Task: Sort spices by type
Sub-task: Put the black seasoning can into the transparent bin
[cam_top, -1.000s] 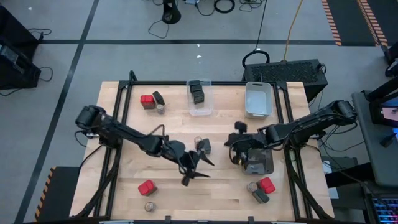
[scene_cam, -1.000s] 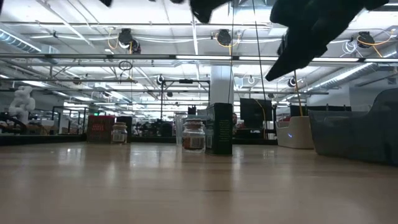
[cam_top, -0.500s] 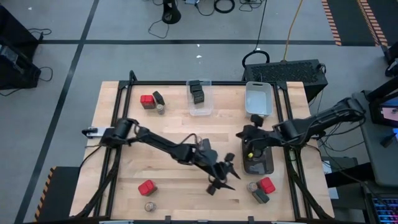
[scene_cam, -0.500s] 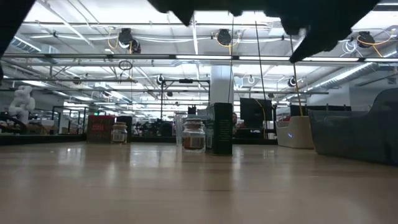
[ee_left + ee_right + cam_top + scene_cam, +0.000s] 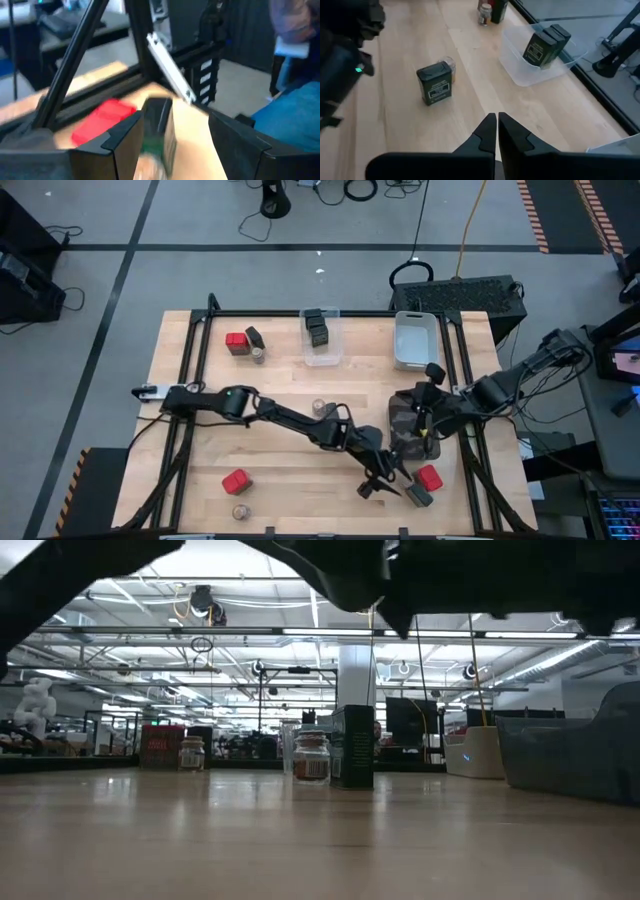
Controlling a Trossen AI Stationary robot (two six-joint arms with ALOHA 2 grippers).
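My left gripper (image 5: 385, 480) reaches across the table to its near right corner and stands open. Just ahead of its fingers (image 5: 172, 145) lie a dark tin (image 5: 157, 125) and a red tin (image 5: 102, 122); a blurred jar (image 5: 150, 167) shows closer in. From above, the red tin (image 5: 430, 477) and the dark tin (image 5: 419, 496) lie side by side. My right gripper (image 5: 497, 130) is shut, holds nothing and hangs near the right edge (image 5: 425, 395). Another dark tin (image 5: 435, 85) stands at mid-table with a jar (image 5: 449, 62) to its left.
A clear bin (image 5: 321, 338) holds dark tins (image 5: 317, 327); a white bin (image 5: 415, 340) stands to its right. A dark bin (image 5: 413, 435) sits under my right arm. A red tin (image 5: 236, 341), dark tin and jar stand far left; a red tin (image 5: 236, 481) and jar (image 5: 240, 511) near left.
My left gripper has swept from mid-table toward the near right corner and sunk lower, ending at the red and dark tins there. My right gripper has drawn back toward the right edge and risen.
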